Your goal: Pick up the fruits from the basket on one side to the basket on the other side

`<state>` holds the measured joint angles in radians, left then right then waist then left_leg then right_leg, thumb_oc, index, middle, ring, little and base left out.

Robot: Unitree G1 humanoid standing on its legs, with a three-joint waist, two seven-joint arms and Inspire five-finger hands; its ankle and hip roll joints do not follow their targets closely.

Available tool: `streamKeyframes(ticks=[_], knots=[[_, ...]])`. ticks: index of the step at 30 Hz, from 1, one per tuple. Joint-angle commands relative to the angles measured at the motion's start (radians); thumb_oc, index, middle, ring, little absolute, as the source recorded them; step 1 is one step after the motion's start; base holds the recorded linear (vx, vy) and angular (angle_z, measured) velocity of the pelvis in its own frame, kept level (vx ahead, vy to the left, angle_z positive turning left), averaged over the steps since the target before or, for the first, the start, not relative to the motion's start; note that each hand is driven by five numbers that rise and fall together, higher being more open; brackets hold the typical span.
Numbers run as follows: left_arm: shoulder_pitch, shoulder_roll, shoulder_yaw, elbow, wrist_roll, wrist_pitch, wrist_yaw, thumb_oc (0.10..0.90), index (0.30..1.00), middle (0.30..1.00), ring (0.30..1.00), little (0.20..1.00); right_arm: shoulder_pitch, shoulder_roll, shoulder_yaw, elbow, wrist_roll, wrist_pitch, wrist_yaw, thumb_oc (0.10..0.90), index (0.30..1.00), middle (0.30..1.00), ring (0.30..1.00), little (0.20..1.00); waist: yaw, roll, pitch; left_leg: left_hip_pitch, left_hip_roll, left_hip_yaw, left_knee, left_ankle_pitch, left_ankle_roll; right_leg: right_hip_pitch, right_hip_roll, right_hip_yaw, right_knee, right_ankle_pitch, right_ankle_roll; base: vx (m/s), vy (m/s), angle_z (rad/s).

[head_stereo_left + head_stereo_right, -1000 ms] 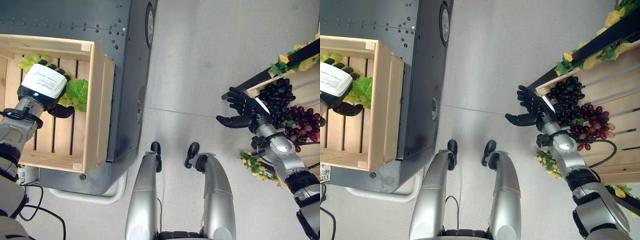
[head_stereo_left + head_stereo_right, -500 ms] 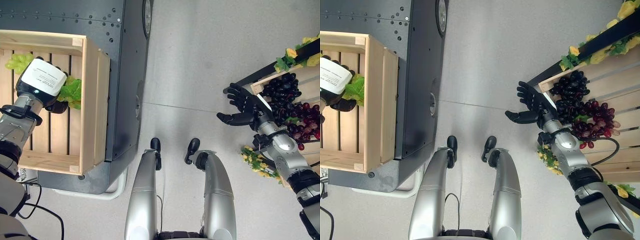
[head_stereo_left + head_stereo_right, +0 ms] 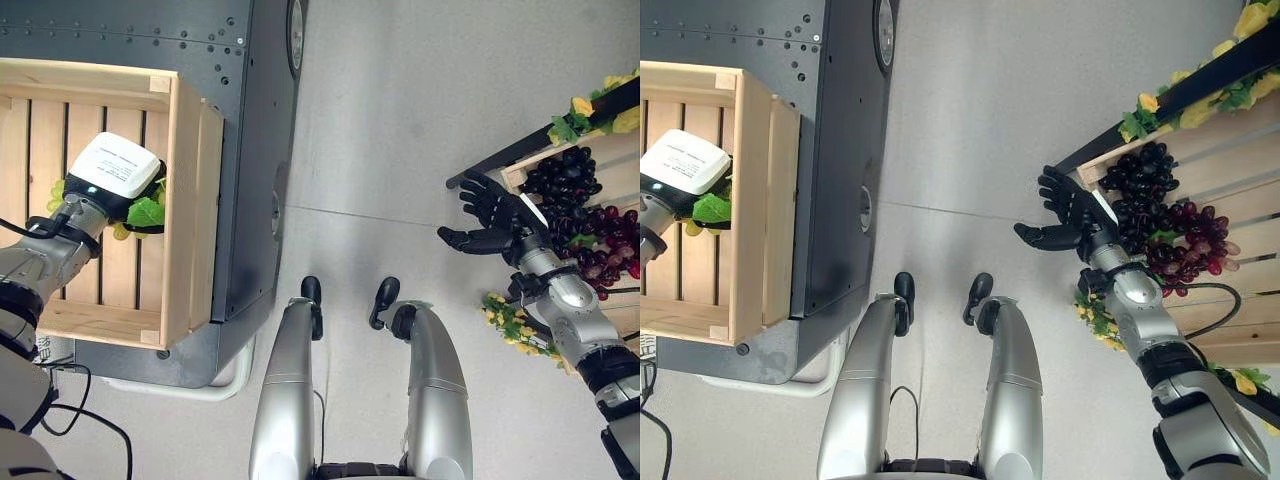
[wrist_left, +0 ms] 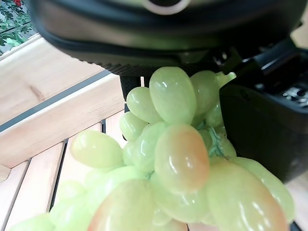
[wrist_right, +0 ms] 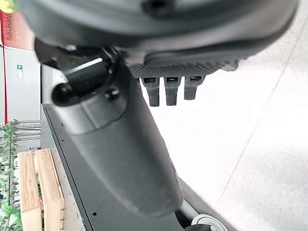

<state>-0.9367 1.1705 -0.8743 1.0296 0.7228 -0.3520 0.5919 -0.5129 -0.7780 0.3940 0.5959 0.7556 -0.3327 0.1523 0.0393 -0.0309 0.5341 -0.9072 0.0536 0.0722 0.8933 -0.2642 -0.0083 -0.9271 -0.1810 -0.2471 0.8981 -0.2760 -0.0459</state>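
While the left hand (image 3: 112,178) hangs inside the wooden crate (image 3: 186,210) on the robot's left, its fingers are curled round a bunch of green grapes (image 4: 178,159). From the left wrist view the grapes sit tight against the palm, several berries tinged orange, with the crate's slatted floor and one side board behind them. From the head views, a green leaf (image 3: 146,211) and a few pale berries stick out under the hand, over the slats near the crate's right side board. Whether the bunch touches the slats or hangs clear of them cannot be told. The crate stands on a dark metal platform (image 3: 250,150) with rows of rivets.

Right hand (image 3: 492,222) is held out over the grey floor (image 3: 400,120), just beside the near corner of the slatted wooden crate (image 3: 1230,190) on the robot's right. Fingers are spread and straight, thumb apart, holding nothing. The right wrist view shows the same: fingertips extended in a row, thumb standing out, bare floor past them.

That right-hand crate carries a bunch of dark purple grapes (image 3: 560,180) at its corner and a bunch of red grapes (image 3: 1185,245) next to it, the two touching. Yellow and green artificial leaves (image 3: 585,105) trim the crate's dark edge, and more of them (image 3: 505,322) lie below the right wrist.
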Motion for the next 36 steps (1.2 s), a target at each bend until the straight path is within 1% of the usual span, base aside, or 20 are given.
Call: streamKeyframes(ticks=[1, 2, 5, 9, 10, 11, 13, 15, 16, 18, 19, 21, 23, 26, 28, 30, 31, 34, 35, 36], knots=[[0.021, 0.075, 0.153, -0.045, -0.161, 0.005, 0.069, 0.400, 0.300, 0.300, 0.300, 0.300, 0.030, -0.096, -0.109, -0.116, 0.061, -0.132, -0.011, 0.800, 0.900, 0.900, 0.900, 0.900, -0.018, 0.055, -0.014, 0.135, -0.045, 0.111, -0.188, 0.036, 0.071, 0.135, 0.038, -0.003, -0.126, 0.074, 0.036, 0.00, -0.040, 0.01], [0.027, 0.076, 0.162, -0.048, -0.164, 0.005, 0.071, 0.400, 0.300, 0.300, 0.300, 0.300, 0.032, -0.095, -0.111, -0.118, 0.060, -0.133, -0.011, 0.800, 0.900, 0.900, 0.900, 0.900, -0.018, 0.055, -0.014, 0.138, -0.045, 0.110, -0.189, 0.036, 0.071, 0.138, 0.038, -0.003, -0.127, 0.074, 0.036, 0.01, -0.059, 0.00], [0.112, 0.077, 0.288, -0.056, -0.284, 0.002, 0.092, 0.400, 0.300, 0.300, 0.300, 0.300, 0.064, -0.065, -0.134, -0.144, 0.041, -0.133, -0.003, 0.800, 0.900, 0.900, 0.900, 0.900, -0.011, 0.057, -0.014, 0.181, -0.049, 0.108, -0.205, 0.035, 0.070, 0.178, 0.040, -0.005, -0.133, 0.065, 0.035, 0.01, -0.054, -0.02], [0.217, 0.046, 0.475, -0.062, -0.451, 0.026, 0.101, 0.400, 0.300, 0.300, 0.300, 0.300, 0.090, -0.029, -0.148, -0.185, 0.006, -0.122, -0.012, 0.800, 0.900, 0.900, 0.900, 0.900, -0.004, 0.054, -0.014, 0.235, -0.056, 0.102, -0.217, 0.032, 0.068, 0.228, 0.038, -0.007, -0.131, 0.050, 0.032, 0.00, -0.059, -0.03], [0.230, 0.042, 0.499, -0.060, -0.465, 0.026, 0.102, 0.400, 0.300, 0.300, 0.300, 0.300, 0.095, -0.022, -0.150, -0.189, -0.001, -0.122, -0.013, 0.800, 0.900, 0.900, 0.900, 0.900, -0.003, 0.053, -0.014, 0.243, -0.056, 0.101, -0.217, 0.031, 0.067, 0.236, 0.037, -0.007, -0.131, 0.048, 0.032, 0.00, -0.076, -0.04], [0.266, 0.024, 0.575, -0.057, -0.528, 0.035, 0.095, 0.400, 0.300, 0.300, 0.300, 0.300, 0.109, 0.004, -0.154, -0.206, -0.026, -0.119, -0.021, 0.800, 0.900, 0.900, 0.900, 0.900, 0.001, 0.047, -0.014, 0.273, -0.060, 0.096, -0.219, 0.025, 0.067, 0.266, 0.036, -0.008, -0.134, 0.041, 0.032, -0.01, -0.086, -0.02], [0.312, -0.008, 0.664, -0.065, -0.652, 0.037, 0.072, 0.400, 0.300, 0.300, 0.300, 0.300, 0.116, 0.030, -0.152, -0.224, -0.058, -0.106, -0.041, 0.800, 0.900, 0.900, 0.900, 0.900, 0.005, 0.041, -0.014, 0.312, -0.064, 0.088, -0.224, 0.019, 0.066, 0.307, 0.035, -0.009, -0.144, 0.034, 0.030, 0.00, -0.089, -0.02], [0.344, -0.036, 0.723, -0.082, -0.741, 0.012, 0.057, 0.400, 0.300, 0.300, 0.300, 0.300, 0.121, 0.049, -0.151, -0.239, -0.080, -0.097, -0.061, 0.800, 0.900, 0.900, 0.900, 0.900, 0.007, 0.035, -0.014, 0.344, -0.066, 0.081, -0.230, 0.016, 0.064, 0.342, 0.034, -0.009, -0.154, 0.029, 0.029, 0.01, -0.064, -0.06], [0.375, -0.072, 0.778, -0.118, -0.806, -0.004, 0.028, 0.400, 0.300, 0.300, 0.300, 0.300, 0.127, 0.068, -0.155, -0.254, -0.103, -0.084, -0.074, 0.800, 0.900, 0.900, 0.900, 0.900, 0.010, 0.032, -0.014, 0.381, -0.069, 0.074, -0.237, 0.013, 0.064, 0.379, 0.033, -0.007, -0.164, 0.024, 0.029, 0.02, -0.056, -0.07], [0.396, -0.103, 0.822, -0.156, -0.884, -0.025, -0.013, 0.400, 0.300, 0.300, 0.300, 0.300, 0.132, 0.085, -0.163, -0.267, -0.124, -0.074, -0.080, 0.800, 0.900, 0.900, 0.900, 0.900, 0.013, 0.029, -0.014, 0.420, -0.071, 0.067, -0.250, 0.013, 0.064, 0.416, 0.032, -0.002, -0.176, 0.022, 0.029, 0.02, -0.060, -0.05], [0.420, -0.139, 0.864, -0.200, -0.971, -0.045, -0.050, 0.400, 0.300, 0.300, 0.300, 0.300, 0.142, 0.101, -0.171, -0.276, -0.141, -0.064, -0.080, 0.800, 0.900, 0.900, 0.900, 0.900, 0.015, 0.025, -0.016, 0.469, -0.073, 0.059, -0.275, 0.018, 0.061, 0.462, 0.033, 0.002, -0.197, 0.023, 0.031, 0.04, -0.057, -0.03], [0.444, -0.165, 0.888, -0.220, -1.019, -0.072, -0.083, 0.400, 0.300, 0.300, 0.300, 0.300, 0.152, 0.113, -0.173, -0.281, -0.148, -0.059, -0.078, 0.800, 0.900, 0.900, 0.900, 0.900, 0.013, 0.023, -0.031, 0.499, -0.074, 0.052, -0.298, 0.023, 0.059, 0.492, 0.035, 0.004, -0.220, 0.025, 0.032, 0.05, -0.043, -0.05], [0.501, -0.218, 0.922, -0.284, -1.075, -0.114, -0.138, 0.400, 0.300, 0.300, 0.300, 0.300, 0.185, 0.136, -0.185, -0.292, -0.159, -0.048, -0.068, 0.800, 0.900, 0.900, 0.900, 0.900, 0.013, 0.020, -0.073, 0.566, -0.082, 0.036, -0.364, 0.042, 0.051, 0.562, 0.046, 0.009, -0.292, 0.032, 0.035, 0.08, -0.047, -0.03], [0.529, -0.253, 0.928, -0.328, -1.128, -0.143, -0.190, 0.400, 0.300, 0.300, 0.300, 0.300, 0.207, 0.150, -0.188, -0.288, -0.166, -0.045, -0.063, 0.800, 0.900, 0.900, 0.900, 0.900, 0.012, 0.021, -0.105, 0.622, -0.086, 0.029, -0.420, 0.057, 0.045, 0.623, 0.051, 0.006, -0.354, 0.041, 0.037, 0.07, -0.053, -0.02], [0.544, -0.276, 0.929, -0.367, -1.142, -0.156, -0.244, 0.400, 0.300, 0.300, 0.300, 0.300, 0.220, 0.162, -0.192, -0.281, -0.177, -0.047, -0.062, 0.800, 0.900, 0.900, 0.900, 0.900, 0.013, 0.024, -0.131, 0.657, -0.089, 0.032, -0.472, 0.088, 0.044, 0.665, 0.054, -0.005, -0.414, 0.067, 0.035, 0.01, -0.068, 0.00], [0.567, -0.301, 0.934, -0.424, -1.179, -0.126, -0.330, 0.400, 0.300, 0.300, 0.300, 0.300, 0.235, 0.172, -0.199, -0.288, -0.184, -0.041, -0.057, 0.800, 0.900, 0.900, 0.900, 0.900, 0.015, 0.026, -0.162, 0.710, -0.097, 0.026, -0.531, 0.102, 0.038, 0.722, 0.065, -0.006, -0.482, 0.080, 0.044, 0.05, -0.072, -0.02], [0.581, -0.306, 0.939, -0.459, -1.204, -0.095, -0.389, 0.400, 0.300, 0.300, 0.300, 0.300, 0.245, 0.171, -0.206, -0.294, -0.181, -0.038, -0.053, 0.800, 0.900, 0.900, 0.900, 0.900, 0.014, 0.028, -0.181, 0.738, -0.103, 0.024, -0.563, 0.110, 0.035, 0.756, 0.073, -0.004, -0.524, 0.089, 0.048, 0.07, -0.057, -0.06], [0.614, -0.308, 0.939, -0.518, -1.240, -0.074, -0.479, 0.400, 0.300, 0.300, 0.300, 0.300, 0.250, 0.164, -0.224, -0.301, -0.183, -0.033, -0.080, 0.800, 0.900, 0.900, 0.900, 0.900, 0.011, 0.040, -0.226, 0.804, -0.108, 0.016, -0.639, 0.131, 0.025, 0.840, 0.089, -0.003, -0.624, 0.110, 0.052, 0.08, -0.067, -0.08], [0.625, -0.304, 0.948, -0.544, -1.273, -0.072, -0.516, 0.400, 0.300, 0.300, 0.300, 0.300, 0.252, 0.168, -0.230, -0.310, -0.186, -0.013, -0.084, 0.800, 0.900, 0.900, 0.900, 0.900, 0.009, 0.047, -0.249, 0.836, -0.112, 0.008, -0.674, 0.141, 0.022, 0.878, 0.096, 0.002, -0.669, 0.121, 0.054, 0.07, -0.042, -0.06], [0.626, -0.304, 0.949, -0.548, -1.284, -0.074, -0.527, 0.400, 0.300, 0.300, 0.300, 0.300, 0.252, 0.169, -0.231, -0.312, -0.187, -0.012, -0.082, 0.800, 0.900, 0.900, 0.900, 0.900, 0.009, 0.048, -0.255, 0.838, -0.113, 0.006, -0.680, 0.145, 0.021, 0.881, 0.097, 0.002, -0.677, 0.126, 0.054, 0.06, -0.054, -0.08]])
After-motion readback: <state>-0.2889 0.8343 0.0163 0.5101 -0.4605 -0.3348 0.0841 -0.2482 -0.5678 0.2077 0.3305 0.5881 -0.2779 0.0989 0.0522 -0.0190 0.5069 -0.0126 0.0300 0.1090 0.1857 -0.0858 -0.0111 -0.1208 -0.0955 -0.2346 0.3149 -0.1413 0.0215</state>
